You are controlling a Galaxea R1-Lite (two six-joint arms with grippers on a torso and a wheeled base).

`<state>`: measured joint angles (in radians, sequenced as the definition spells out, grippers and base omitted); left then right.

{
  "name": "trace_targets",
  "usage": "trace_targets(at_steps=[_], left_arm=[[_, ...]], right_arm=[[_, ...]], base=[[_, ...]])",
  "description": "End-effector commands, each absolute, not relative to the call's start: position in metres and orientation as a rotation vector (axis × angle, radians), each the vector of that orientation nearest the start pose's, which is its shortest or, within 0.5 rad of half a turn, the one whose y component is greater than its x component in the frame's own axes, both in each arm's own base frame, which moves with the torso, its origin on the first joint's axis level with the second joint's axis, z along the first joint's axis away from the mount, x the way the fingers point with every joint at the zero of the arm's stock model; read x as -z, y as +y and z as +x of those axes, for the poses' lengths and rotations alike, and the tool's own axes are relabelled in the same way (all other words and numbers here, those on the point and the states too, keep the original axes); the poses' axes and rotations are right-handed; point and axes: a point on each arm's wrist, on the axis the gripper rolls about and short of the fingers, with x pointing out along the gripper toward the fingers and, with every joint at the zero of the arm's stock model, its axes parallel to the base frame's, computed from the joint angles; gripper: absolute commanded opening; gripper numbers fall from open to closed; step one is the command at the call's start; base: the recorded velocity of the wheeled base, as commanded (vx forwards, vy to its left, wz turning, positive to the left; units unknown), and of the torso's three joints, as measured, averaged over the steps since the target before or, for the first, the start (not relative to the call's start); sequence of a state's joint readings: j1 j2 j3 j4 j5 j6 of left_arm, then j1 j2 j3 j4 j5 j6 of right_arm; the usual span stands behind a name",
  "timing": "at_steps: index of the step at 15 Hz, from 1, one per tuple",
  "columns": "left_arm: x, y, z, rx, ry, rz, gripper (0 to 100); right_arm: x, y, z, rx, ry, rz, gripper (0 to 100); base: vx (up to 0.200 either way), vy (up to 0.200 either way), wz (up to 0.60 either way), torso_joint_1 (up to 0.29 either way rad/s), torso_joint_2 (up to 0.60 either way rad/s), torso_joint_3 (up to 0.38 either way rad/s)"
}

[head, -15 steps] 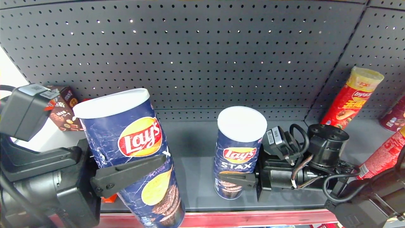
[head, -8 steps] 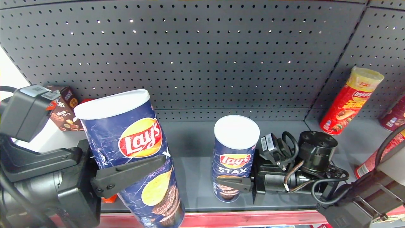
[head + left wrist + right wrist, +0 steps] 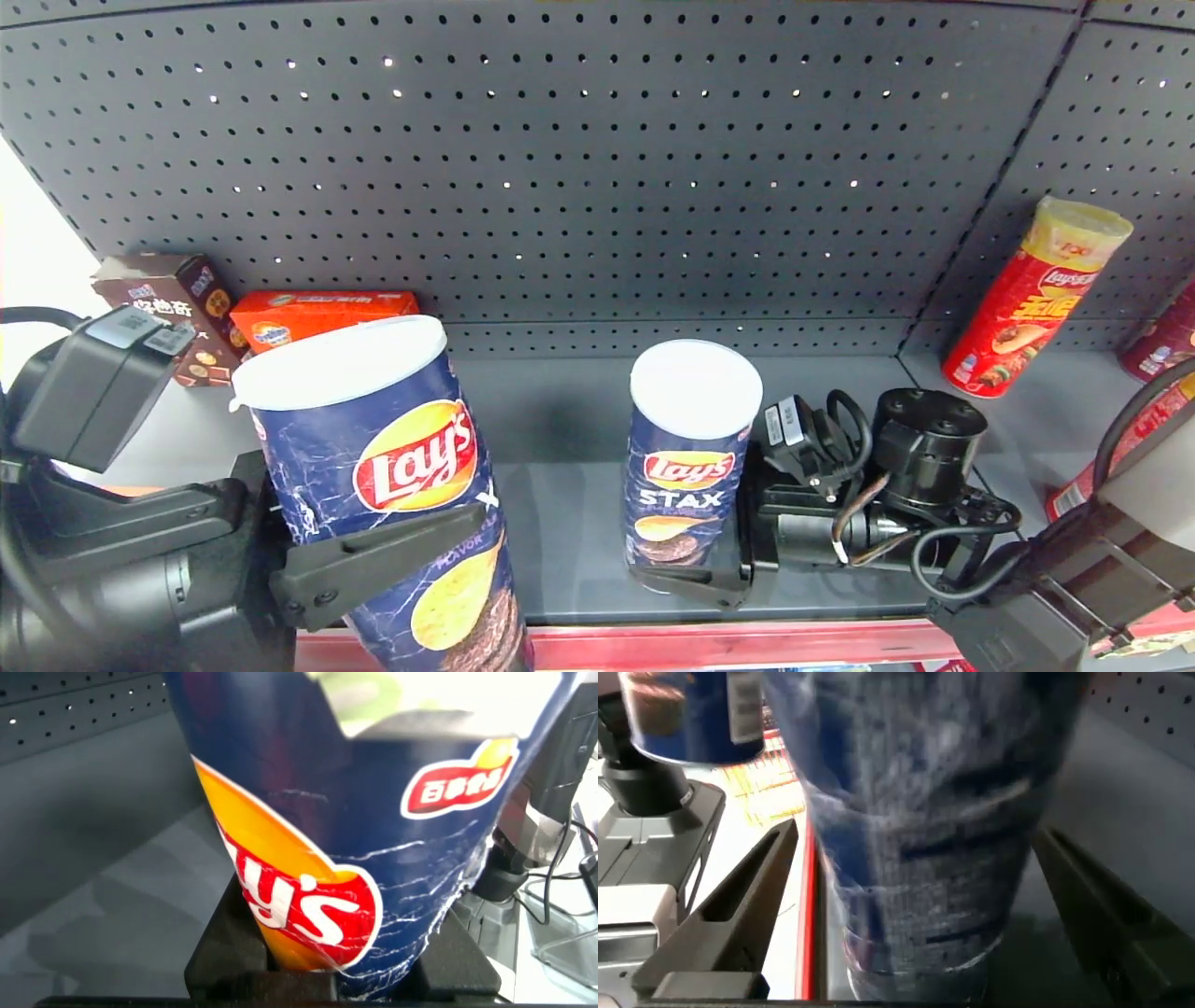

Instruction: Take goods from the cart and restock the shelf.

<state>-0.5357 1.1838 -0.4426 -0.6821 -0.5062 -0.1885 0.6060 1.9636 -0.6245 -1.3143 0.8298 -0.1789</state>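
Checker: Change at the right gripper [image 3: 915,835] was to be reported. What was noted?

Operator: Its jaws were found spread wide, with a gap left on either side of the right can [image 3: 693,467]. Half a second before, that can had been clamped. A second before, it had been held higher up and a little to the right. It was left upright on the shelf [image 3: 579,439], near the red lip [image 3: 747,644]. So far as could be made out, it was touched by neither finger.

Checker: And what was seen on the left side?

Operator: The left can [image 3: 373,467] was kept clamped in the left gripper [image 3: 411,523]. It was held tilted at the shelf's front, with its lower end over the lip. It had been lowered since the earlier frames, so an orange box [image 3: 322,313] at the back was uncovered beside the brown box [image 3: 173,299].

Checker: What was meant by that for the restocking?

Operator: One can was judged placed. Only a clean withdrawal of the right gripper was thought to be owed, without the can being knocked. The second can was judged not yet shelved. A spot left of the first, clear of the boxes, was thought likely to be needed.
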Motion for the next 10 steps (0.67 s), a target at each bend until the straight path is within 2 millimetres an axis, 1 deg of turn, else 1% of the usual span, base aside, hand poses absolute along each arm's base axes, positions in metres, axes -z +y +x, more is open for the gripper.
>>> trace_targets(at_steps=[1,2,3,4,5,8,10], left_arm=[[-0.210,-0.093,0.135,1.033,0.154,-0.170,0],[-0.213,-0.093,0.136,1.034,0.141,-0.171,0],[-0.214,-0.093,0.136,1.036,0.137,-0.171,0],[-0.215,-0.093,0.136,1.037,0.129,-0.171,0],[-0.217,-0.094,0.136,1.040,0.111,-0.172,0],[-0.218,-0.094,0.136,1.044,0.103,-0.172,0],[-0.218,-0.094,0.136,1.042,0.104,-0.172,0]], right_arm=[[-0.130,0.195,0.252,-1.432,-0.124,-0.147,100],[-0.147,0.182,0.241,-1.395,-0.161,-0.152,100],[-0.154,0.172,0.230,-1.354,-0.167,-0.154,100],[-0.157,0.166,0.223,-1.330,-0.165,-0.154,100],[-0.163,0.155,0.208,-1.292,-0.158,-0.155,100],[-0.166,0.116,0.183,-1.188,-0.142,-0.162,100],[-0.173,0.093,0.157,-1.141,-0.172,-0.169,100]], base=[[0.000,0.000,0.00,0.000,0.00,0.000],[0.000,0.000,0.00,0.000,0.00,0.000],[0.000,0.000,0.00,0.000,0.00,0.000],[0.000,0.000,0.00,0.000,0.00,0.000],[0.000,0.000,0.00,0.000,0.00,0.000],[0.000,0.000,0.00,0.000,0.00,0.000],[0.000,0.000,0.00,0.000,0.00,0.000]])
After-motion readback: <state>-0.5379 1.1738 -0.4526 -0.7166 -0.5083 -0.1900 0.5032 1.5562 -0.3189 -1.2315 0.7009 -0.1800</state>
